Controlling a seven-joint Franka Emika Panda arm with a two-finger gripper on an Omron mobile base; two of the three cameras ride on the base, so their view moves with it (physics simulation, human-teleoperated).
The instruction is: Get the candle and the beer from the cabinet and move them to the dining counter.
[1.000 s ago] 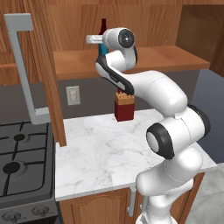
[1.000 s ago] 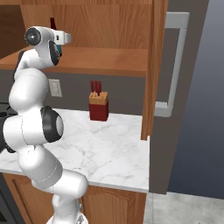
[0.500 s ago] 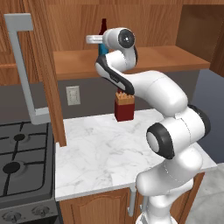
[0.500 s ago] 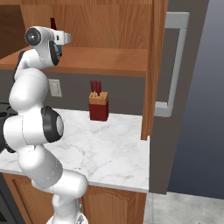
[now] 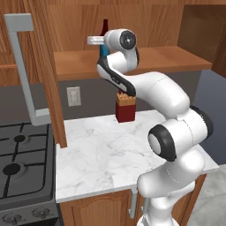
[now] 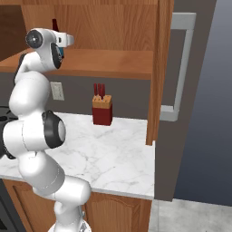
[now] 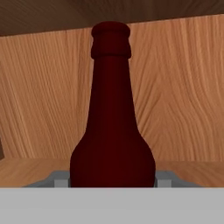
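No change is recorded across the last second: the arm holds the same raised pose in both base views, and the pincer (image 5: 102,47) has stayed reached into the open cabinet (image 5: 167,59) at shelf level. The beer (image 7: 111,131) stands upright on the cabinet shelf, close in front of the hand camera. Its dark neck (image 5: 105,26) rises just above the white hand in the left base view. In the hand view the grey fingertips (image 7: 60,178) sit against either side of the bottle's lower body with no visible gap. The pincer is therefore assessed as closed at a middling width on the beer, and the bottle's base appears not yet lifted from the shelf. The stillness is judged to be a grip settling before the lift, not a stall. On the counter (image 5: 97,154) below, the red knife block (image 5: 125,108) stands at the back, well to the right of the arm in the right base view. The task is assessed as early: the beer is secured but not withdrawn, and the candle and the carry to the dining counter are outstanding.
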